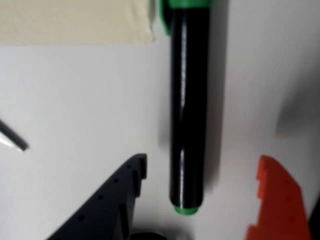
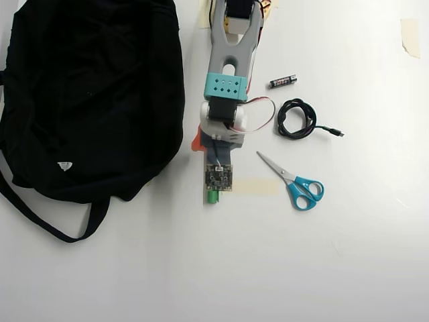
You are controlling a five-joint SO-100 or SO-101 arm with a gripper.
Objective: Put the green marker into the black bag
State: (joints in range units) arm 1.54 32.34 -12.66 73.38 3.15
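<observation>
The hand (image 1: 197, 187) hangs partly open astride the green marker (image 1: 187, 115), one finger on each side so a close would pinch the barrel, which lies flat on the white surface (image 2: 201, 268), beside the black bag (image 2: 87, 94).

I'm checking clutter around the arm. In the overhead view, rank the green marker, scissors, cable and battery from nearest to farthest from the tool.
1. Green marker: under the tool, only its green end showing.
2. Scissors: right of the tool, slightly lower.
3. Cable and battery: both right and higher; too close to call.
</observation>
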